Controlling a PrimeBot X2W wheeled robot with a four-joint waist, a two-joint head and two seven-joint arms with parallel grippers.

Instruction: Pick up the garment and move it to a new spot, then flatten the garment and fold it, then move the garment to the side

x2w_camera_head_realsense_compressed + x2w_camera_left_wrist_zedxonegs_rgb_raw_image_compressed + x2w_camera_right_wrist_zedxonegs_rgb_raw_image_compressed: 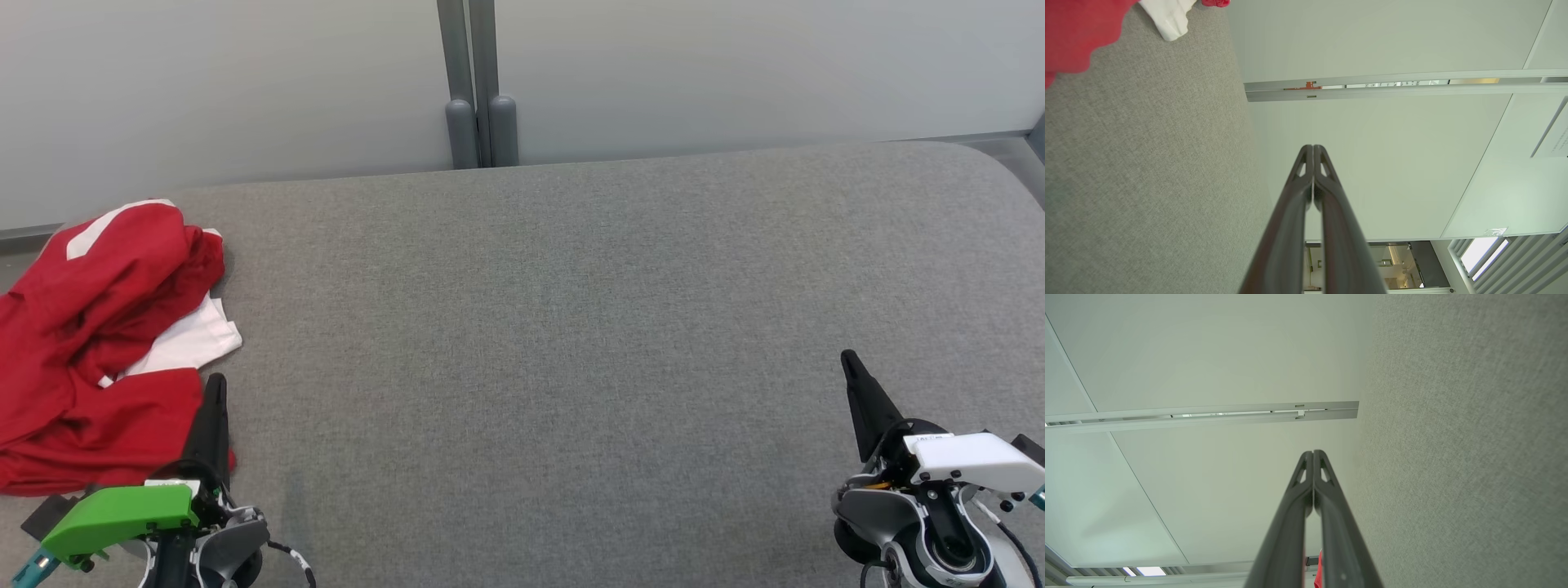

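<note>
Left end effector (215,385) sits lower left in head view, fingers pressed together tip to tip, pointing almost straight up the view, nothing gripped. Green cover (122,510) on its wrist. Right end effector (851,363) sits lower right, fingers also closed, empty, leaning slightly left. White cover (971,459) on its wrist. Both arms low, well apart

It looks like an office or lab room. Behind the grey fabric-covered worktop (571,286) stand pale partition panels (735,65) joined by a grey metal post (453,49).
</note>
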